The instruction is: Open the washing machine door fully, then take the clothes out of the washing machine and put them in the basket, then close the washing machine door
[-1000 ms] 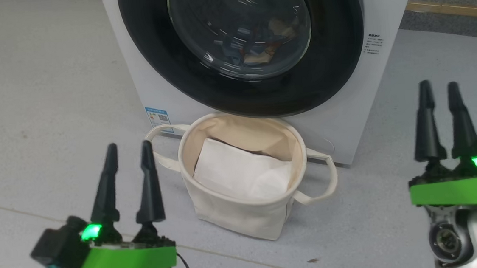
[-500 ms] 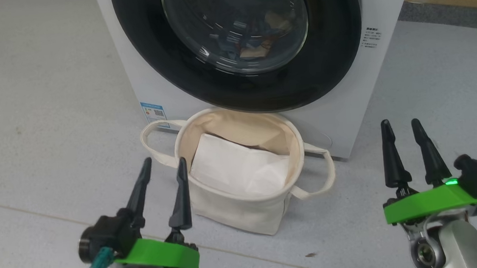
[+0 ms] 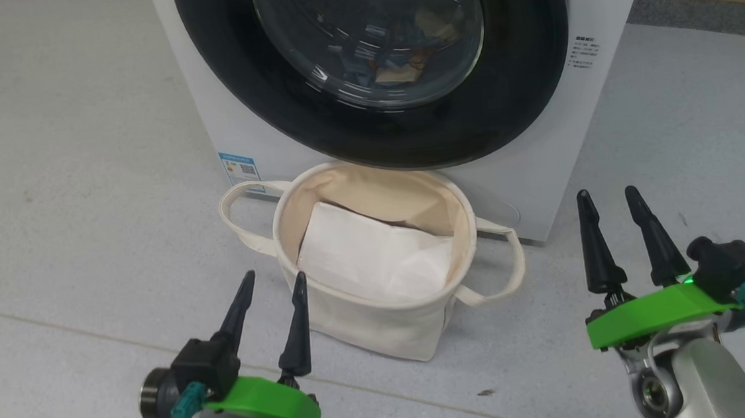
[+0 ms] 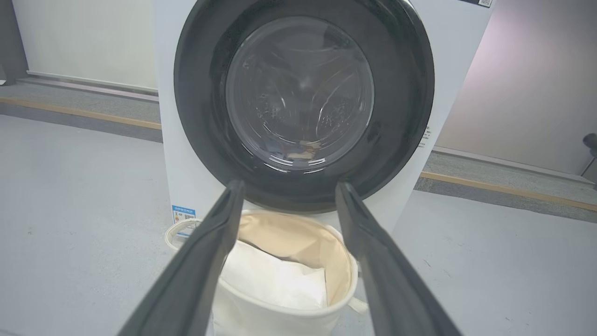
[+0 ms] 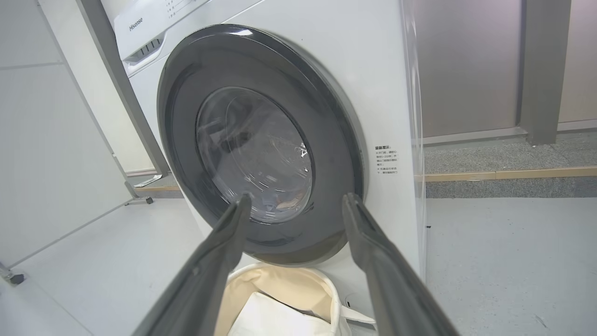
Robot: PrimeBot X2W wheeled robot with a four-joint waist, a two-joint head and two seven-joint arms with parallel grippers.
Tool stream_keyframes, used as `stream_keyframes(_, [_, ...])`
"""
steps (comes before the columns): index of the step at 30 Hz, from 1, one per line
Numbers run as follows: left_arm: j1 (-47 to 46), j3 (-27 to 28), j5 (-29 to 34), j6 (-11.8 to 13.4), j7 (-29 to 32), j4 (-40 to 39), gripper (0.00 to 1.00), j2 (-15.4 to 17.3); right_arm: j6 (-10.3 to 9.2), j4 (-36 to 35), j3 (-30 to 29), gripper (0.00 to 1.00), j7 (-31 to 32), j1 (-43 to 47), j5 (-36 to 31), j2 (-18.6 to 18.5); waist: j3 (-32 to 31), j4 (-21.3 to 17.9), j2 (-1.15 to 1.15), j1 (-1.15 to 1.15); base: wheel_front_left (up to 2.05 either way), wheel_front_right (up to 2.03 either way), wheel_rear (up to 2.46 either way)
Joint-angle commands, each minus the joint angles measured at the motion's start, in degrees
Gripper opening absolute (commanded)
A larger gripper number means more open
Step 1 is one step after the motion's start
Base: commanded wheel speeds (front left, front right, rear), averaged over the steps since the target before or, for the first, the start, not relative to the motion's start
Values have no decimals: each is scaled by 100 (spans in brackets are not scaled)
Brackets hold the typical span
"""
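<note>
Compared with a second before, the left tool (image 3: 274,276) had swung inward to sit just in front of the basket (image 3: 369,329). The right tool (image 3: 606,193) had dropped lower and moved inward, to the basket's right. Both stayed spread wide, holding nothing. The washing machine door (image 3: 380,135) lay closed against the washing machine (image 3: 541,156), its glossy black rim ringing the glass. Through the glass the clothes (image 3: 394,61) showed as blue and orange folds low in the drum. The cream basket stood on the floor (image 3: 65,193) just below the door, with a white sheet (image 3: 369,256) inside.
</note>
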Motion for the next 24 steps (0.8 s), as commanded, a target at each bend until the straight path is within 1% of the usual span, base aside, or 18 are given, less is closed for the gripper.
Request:
stream_keyframes(1, [-257,113,-26,59,-26,-53,100,72,0,-119,130,100,-27,-119,-48,-38,2,10,0,0,0,0,0])
stream_keyframes(6, [-271,39,-191,62,-26,140,100,72,0,32,51,100,-27,-51,40,-38,7,25,0,0,0,0,0])
stream_keyframes(11, [-194,58,-343,1,-26,14,100,72,0,161,-15,100,-27,-3,99,-38,26,7,0,0,0,0,0])
stream_keyframes(16, [-106,67,-360,-28,-26,-75,100,72,0,187,-48,100,-27,10,179,-38,40,-11,0,0,0,0,0])
stream_keyframes(24, [-15,51,-423,-28,-26,-84,100,72,0,157,-66,100,-27,52,242,-38,44,-33,0,0,0,0,0])
